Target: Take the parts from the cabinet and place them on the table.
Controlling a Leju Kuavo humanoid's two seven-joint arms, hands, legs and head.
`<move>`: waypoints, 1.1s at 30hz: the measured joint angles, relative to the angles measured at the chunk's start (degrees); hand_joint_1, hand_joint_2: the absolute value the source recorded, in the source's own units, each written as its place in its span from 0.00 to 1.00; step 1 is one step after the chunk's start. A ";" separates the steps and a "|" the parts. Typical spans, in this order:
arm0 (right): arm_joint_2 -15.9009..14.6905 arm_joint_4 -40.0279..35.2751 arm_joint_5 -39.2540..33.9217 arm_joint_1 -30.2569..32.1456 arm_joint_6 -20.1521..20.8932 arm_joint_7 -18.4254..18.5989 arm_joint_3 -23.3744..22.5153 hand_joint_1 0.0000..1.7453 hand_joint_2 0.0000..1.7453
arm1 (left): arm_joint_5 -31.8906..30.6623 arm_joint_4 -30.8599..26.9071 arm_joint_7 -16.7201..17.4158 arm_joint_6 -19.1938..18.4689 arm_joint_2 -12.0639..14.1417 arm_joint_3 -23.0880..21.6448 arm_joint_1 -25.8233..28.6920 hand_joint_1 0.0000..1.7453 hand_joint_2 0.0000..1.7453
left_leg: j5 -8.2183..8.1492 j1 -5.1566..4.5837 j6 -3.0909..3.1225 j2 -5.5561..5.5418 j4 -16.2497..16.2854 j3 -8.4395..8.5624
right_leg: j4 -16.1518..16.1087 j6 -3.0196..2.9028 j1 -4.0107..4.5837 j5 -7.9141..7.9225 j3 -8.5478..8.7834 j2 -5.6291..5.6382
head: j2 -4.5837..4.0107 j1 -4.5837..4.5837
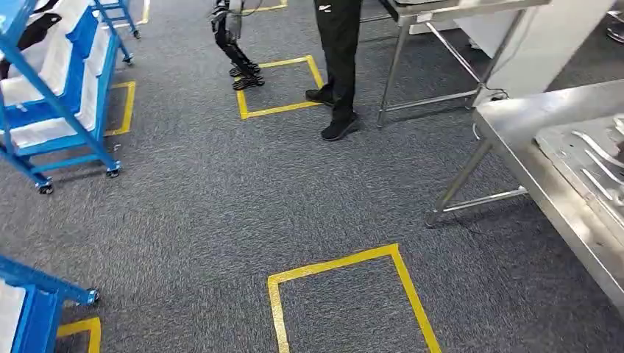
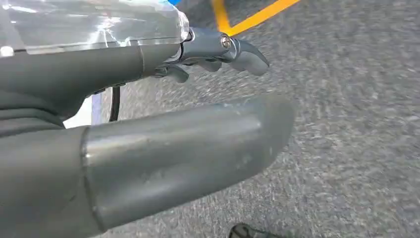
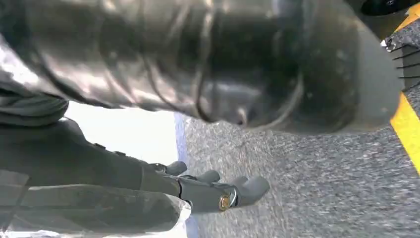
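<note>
While the robot is standing on the grey carpet, the steel table (image 1: 515, 121) is lying ahead to its right and is serving as the best landmark. A flat pressed-metal part (image 1: 589, 158) is resting on that table, well in from the near edge, with long raised ribs across its face. Far across the floor from the table, a blue cabinet (image 1: 66, 88) on castors is holding white bins (image 1: 51, 66) on its sloping shelves; whether these hold more of the same parts is hard to tell at this range.

The left hand (image 2: 198, 47) is hanging over carpet away from the table, its fingers reaching out apart from the thumb with nothing between them. The right hand (image 3: 198, 191) is hanging likewise, fingers loosely extended and apparently holding nothing, though blur is smearing that view.

Judging by the part on the table, such a piece is probably stiff, thin sheet metal: fairly light, smooth and slippery, and awkward because it is broad. Both hands are likely needing to grip opposite long edges, keeping it level.

A person (image 1: 338, 59) is standing beyond the table's far end.
</note>
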 joint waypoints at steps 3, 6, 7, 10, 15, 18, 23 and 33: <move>-0.02 0.00 0.00 0.00 0.02 -0.02 0.00 0.00 0.00 | 0.00 0.00 -0.02 0.02 -0.04 0.00 -0.35 0.00 0.00 | 0.78 -0.62 0.99 2.43 -6.25 3.28 | 0.60 0.87 0.62 -0.67 0.03 -1.56 | 0.00 0.18; -0.02 0.00 0.00 -0.46 0.04 -0.07 0.02 0.00 0.00 | 0.00 0.00 0.00 0.02 -0.04 0.00 0.12 0.00 0.00 | 1.05 -0.73 1.87 0.88 -6.64 3.07 | 0.51 1.53 0.49 -0.72 0.41 -2.86 | 0.00 0.07; -0.02 0.00 0.00 -0.47 0.15 -0.11 0.00 0.00 0.00 | 0.00 0.00 0.02 0.02 -0.09 0.00 0.13 0.00 0.00 | 1.39 -0.44 2.37 0.35 -7.03 3.30 | 1.16 1.89 0.10 -1.55 0.36 -1.51 | 0.00 0.09; -0.04 0.02 0.00 -0.16 0.33 -0.17 0.02 0.00 0.00 | 0.00 0.00 -0.02 0.04 -0.09 0.00 -0.29 0.00 0.00 | 1.73 -0.50 2.95 -1.28 -7.10 2.88 | 12.51 2.24 -0.18 -8.21 -4.93 3.80 | 0.00 0.11; -0.15 0.04 0.00 0.02 0.33 -0.15 0.02 0.00 0.00 | 0.00 0.00 -0.02 0.04 -0.09 0.02 -0.13 0.00 0.00 | 1.74 -0.73 2.96 -5.06 -6.71 2.91 | 9.75 1.66 -0.17 -2.62 -4.50 4.69 | 0.00 0.13; -0.24 0.07 0.00 0.11 0.33 -0.17 0.02 0.00 0.00 | 0.00 0.00 -0.02 0.04 -0.26 0.02 -0.41 0.00 0.00 | 1.81 -0.87 2.36 -6.90 -6.17 2.34 | 1.46 0.90 -0.20 0.10 -1.32 9.29 | 0.00 0.11; -0.22 0.07 0.00 -0.04 0.35 -0.33 0.04 0.00 0.00 | 0.02 0.00 -0.02 0.09 -0.24 0.02 -0.10 0.00 0.00 | 1.01 -0.74 0.77 -4.66 -5.00 1.03 | -0.17 -0.19 -0.31 0.94 -0.67 5.94 | 0.00 0.09; -0.22 0.09 0.02 0.09 0.74 -0.35 0.04 0.00 0.00 | 0.13 0.00 0.00 0.09 -0.44 0.04 -0.31 0.00 0.00 | 1.08 -0.47 -0.09 4.31 -6.23 2.92 | 0.92 0.56 0.72 -0.51 -0.39 -1.38 | 0.00 -0.09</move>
